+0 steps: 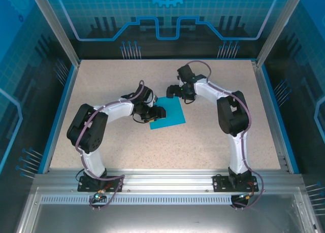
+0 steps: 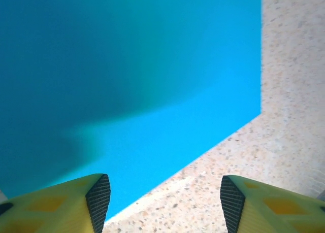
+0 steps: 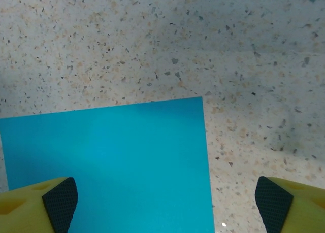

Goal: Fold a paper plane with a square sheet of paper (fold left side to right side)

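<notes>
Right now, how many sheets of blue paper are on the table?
1: the square sheet of paper lies near the middle of the table. Another beneath it could be hidden.

White link shells, black joint housings on left arm (image 1: 94, 126) and right arm (image 1: 231, 116). Light purple cables (image 1: 198, 63) along links, looped beside black base plates (image 1: 94, 182). Yellow fingers (image 2: 51, 207), black textured pads (image 2: 99, 200) on left hand (image 2: 163, 192) and right hand (image 3: 165, 192).

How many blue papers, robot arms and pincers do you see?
blue paper: 1
robot arms: 2, the left arm and the right arm
pincers: 2, the left pincer and the right pincer
Total: 5
</notes>
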Tool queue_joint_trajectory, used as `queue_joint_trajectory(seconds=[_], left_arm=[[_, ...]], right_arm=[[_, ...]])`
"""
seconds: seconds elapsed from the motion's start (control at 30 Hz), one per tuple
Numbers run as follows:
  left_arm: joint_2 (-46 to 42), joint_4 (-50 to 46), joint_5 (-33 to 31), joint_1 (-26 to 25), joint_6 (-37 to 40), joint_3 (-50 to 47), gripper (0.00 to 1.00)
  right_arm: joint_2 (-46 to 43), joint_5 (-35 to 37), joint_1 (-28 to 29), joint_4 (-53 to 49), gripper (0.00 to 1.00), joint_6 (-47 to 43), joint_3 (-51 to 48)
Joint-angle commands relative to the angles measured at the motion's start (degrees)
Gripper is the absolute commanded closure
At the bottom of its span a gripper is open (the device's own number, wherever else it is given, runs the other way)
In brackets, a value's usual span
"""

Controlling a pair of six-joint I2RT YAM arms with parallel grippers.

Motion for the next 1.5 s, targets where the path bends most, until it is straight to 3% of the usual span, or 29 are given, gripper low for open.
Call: queue_joint_trajectory(seconds=[0.0, 0.37, 0.9, 1.17, 1.23, 1.47], left_arm=[[-0.66, -2.2, -0.27, 0.94, -0.35, 1.57, 0.38], [3.5, 0.97, -0.58, 0.99, -2.28, -1.75, 0.42], [6.6, 1.5, -2.71, 0.97, -2.21, -3.5, 0.44], [4.5, 1.82, -2.44, 0.98, -1.47, -3.59, 0.44], [2.99, 1.34, -2.28, 1.07, -0.84, -3.4, 0.42], [-5.92, 0.12, 0.64, 4.96, -0.05, -4.36, 0.33]], right_arm=[[3.43, -0.62, 1.33, -3.44, 0.06, -1.3, 4.97], [9.25, 0.29, 3.28, -8.65, 0.05, -0.37, 11.18], [2.84, -7.53, 7.85, -7.97, 0.13, -0.37, -1.85], [0.89, -7.18, 8.21, -9.37, 0.31, -4.41, -2.51], [0.63, -8.04, 7.56, -9.0, 0.4, -5.43, -2.63], [-3.39, -15.28, 4.8, -1.68, 0.61, -6.9, -7.13]])
